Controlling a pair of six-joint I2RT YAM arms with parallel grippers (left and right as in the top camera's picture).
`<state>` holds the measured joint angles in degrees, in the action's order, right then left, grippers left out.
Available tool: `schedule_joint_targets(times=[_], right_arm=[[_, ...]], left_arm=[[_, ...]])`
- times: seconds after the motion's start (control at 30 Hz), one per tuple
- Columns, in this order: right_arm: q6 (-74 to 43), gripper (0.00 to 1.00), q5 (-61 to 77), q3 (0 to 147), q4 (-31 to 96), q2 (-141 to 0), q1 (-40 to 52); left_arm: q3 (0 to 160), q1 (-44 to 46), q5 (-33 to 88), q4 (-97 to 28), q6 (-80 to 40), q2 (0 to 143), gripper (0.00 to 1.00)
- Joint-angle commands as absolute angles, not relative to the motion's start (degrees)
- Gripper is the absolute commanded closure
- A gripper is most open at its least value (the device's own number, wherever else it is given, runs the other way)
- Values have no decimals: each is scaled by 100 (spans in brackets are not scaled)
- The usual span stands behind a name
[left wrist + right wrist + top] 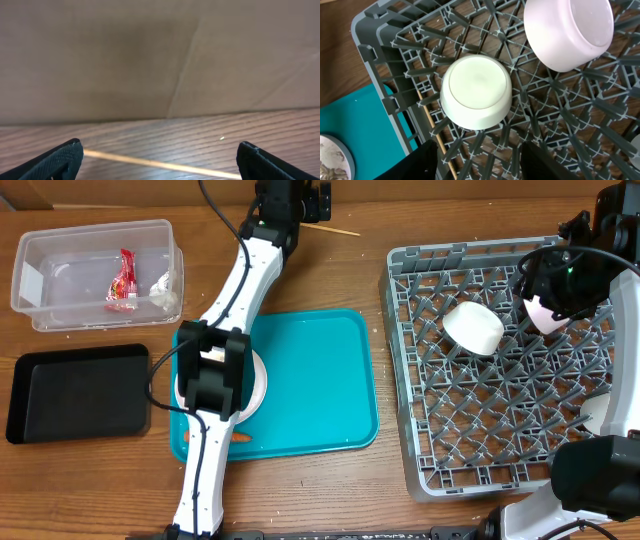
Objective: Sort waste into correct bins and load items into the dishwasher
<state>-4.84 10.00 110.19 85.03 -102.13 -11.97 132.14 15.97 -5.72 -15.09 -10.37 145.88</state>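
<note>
My left gripper [303, 204] [159, 150] is open at the table's far edge. A wooden chopstick [340, 230] [150, 162] lies on the wood between its fingers. My right gripper [547, 284] [479, 150] is open and empty above the grey dish rack [420, 430] [380, 45]. The rack holds an upturned white cup [473, 327] [476, 92], a pale pink bowl [540, 315] [567, 30] and a second chopstick [431, 125]. The clear tub [40, 250] holds the red wrapper [123, 280] and tissue [163, 292]. A plate [256, 385] with scraps sits under my left arm.
The teal serving tray [320, 380] lies between the bins and the rack. The black tray [75, 392] sits at the front left. A small orange carrot [240, 437] lies on the teal tray's front edge. Another white dish [596, 412] stands at the rack's right side.
</note>
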Motion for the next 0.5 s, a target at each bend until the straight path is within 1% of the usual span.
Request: schedule_joint_targets(times=[0.0,0.13,0.23,0.37,0.47], right_arm=[[-445,44,952,11137,8477,-10224,-1197],[-445,44,952,11137,8482,-10224,-1197],[-445,44,952,11137,8490,-10224,-1197],[-445,44,952,11137,8538,-10224,-1197],[-445,44,952,11137,8545,-10224,-1197]], left_arm=[[13227,1562,-174,-875,-1072,15297,0],[13227,1584,-71,248,-1068,15797,0],[13227,1586,64,768,-1070,16081,0],[13227,1584,121,690,-1070,16289,0],[13227,1584,220,268,-1070,16330,0]])
